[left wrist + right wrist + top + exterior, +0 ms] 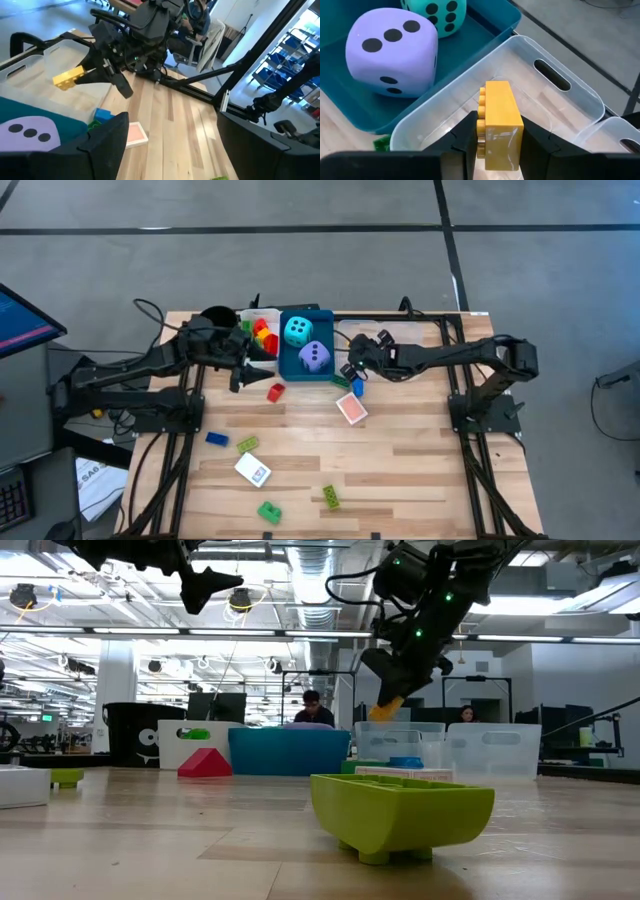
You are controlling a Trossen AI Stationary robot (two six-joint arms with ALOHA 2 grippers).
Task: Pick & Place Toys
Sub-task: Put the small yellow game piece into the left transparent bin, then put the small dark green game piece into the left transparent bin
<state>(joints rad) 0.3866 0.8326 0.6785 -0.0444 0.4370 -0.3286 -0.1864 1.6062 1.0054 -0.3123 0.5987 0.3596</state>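
Yellow studded brick [499, 125] pinched in right tool [497, 131]; left tool [243, 360] spread.

A yellow brick [499, 125] hangs clamped in the right pincer [497, 134], studs sideways, above the clear tray. A purple die [314, 357] and a cyan die [297, 330] sit together in the blue tray. Red and yellow bricks [264, 336] fill the white tray on the left. Green bricks [269, 511], two blue bricks [217, 439] and two cards [253, 470] lie scattered nearer on the bench.

Blue tray [288, 363], clear tray [555, 102] — wooden table [420, 460]
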